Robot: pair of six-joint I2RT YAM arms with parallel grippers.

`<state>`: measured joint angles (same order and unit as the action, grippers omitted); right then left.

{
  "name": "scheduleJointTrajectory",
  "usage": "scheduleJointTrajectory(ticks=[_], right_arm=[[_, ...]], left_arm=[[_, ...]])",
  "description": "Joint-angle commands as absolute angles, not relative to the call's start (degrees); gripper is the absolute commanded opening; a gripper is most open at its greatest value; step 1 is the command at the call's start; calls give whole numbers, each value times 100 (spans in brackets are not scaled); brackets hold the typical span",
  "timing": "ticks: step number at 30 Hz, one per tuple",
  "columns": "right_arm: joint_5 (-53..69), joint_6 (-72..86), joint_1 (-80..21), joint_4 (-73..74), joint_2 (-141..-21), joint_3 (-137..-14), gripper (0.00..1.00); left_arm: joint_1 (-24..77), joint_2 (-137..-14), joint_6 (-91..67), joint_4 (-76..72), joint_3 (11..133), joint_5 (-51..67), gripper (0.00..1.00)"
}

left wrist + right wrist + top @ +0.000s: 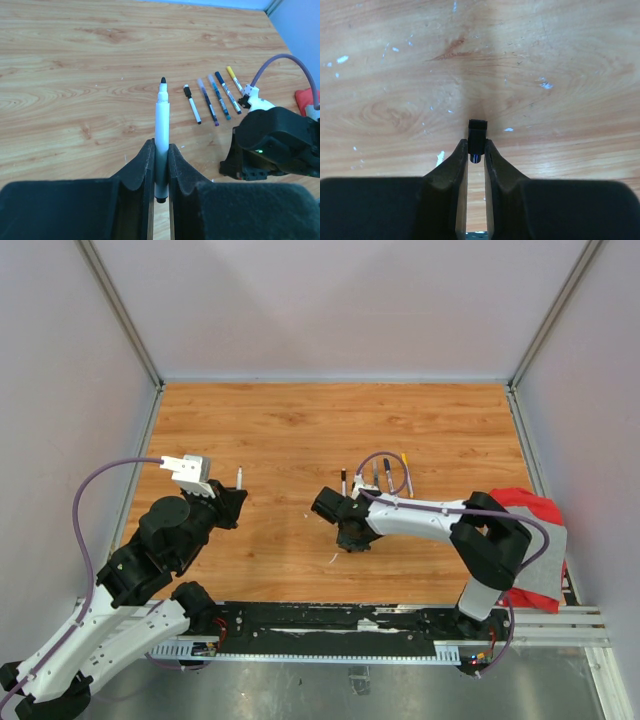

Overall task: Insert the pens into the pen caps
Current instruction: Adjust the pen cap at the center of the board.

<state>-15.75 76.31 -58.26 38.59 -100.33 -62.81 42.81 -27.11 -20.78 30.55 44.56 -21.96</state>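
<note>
Black left gripper (160, 167): pinches one white pen (161, 120), dark tip up, centre frame. Right gripper (476, 152): nips one black cap (478, 130) at its fingertips, mid-frame. Upper right of left wrist view: five more pens (222, 95) side by side on wooden table (75, 75).

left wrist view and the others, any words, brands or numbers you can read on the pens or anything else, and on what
Nothing can be read in any view.
White pen in the left gripper: plain barrel, no print visible.
Pens lying in a row: dark markings on some barrels, too small and blurred to read.
Black pen cap in the right gripper: no marking visible.
</note>
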Motion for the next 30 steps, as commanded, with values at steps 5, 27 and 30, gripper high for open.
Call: scheduleJointTrajectory(ticks=[5, 27, 30], right_arm=[[-1222, 3523, -5877, 2659, -8829, -5442, 1], [-494, 1734, -5871, 3407, -9460, -5819, 1], [-417, 1671, -5871, 3391, -9629, -5833, 1]], left_arm=[[4245, -2760, -1988, 2945, 4430, -2150, 1], [4245, -2786, -2001, 2953, 4430, -2172, 1], [4245, -2786, -2004, 2958, 4430, -2178, 1]])
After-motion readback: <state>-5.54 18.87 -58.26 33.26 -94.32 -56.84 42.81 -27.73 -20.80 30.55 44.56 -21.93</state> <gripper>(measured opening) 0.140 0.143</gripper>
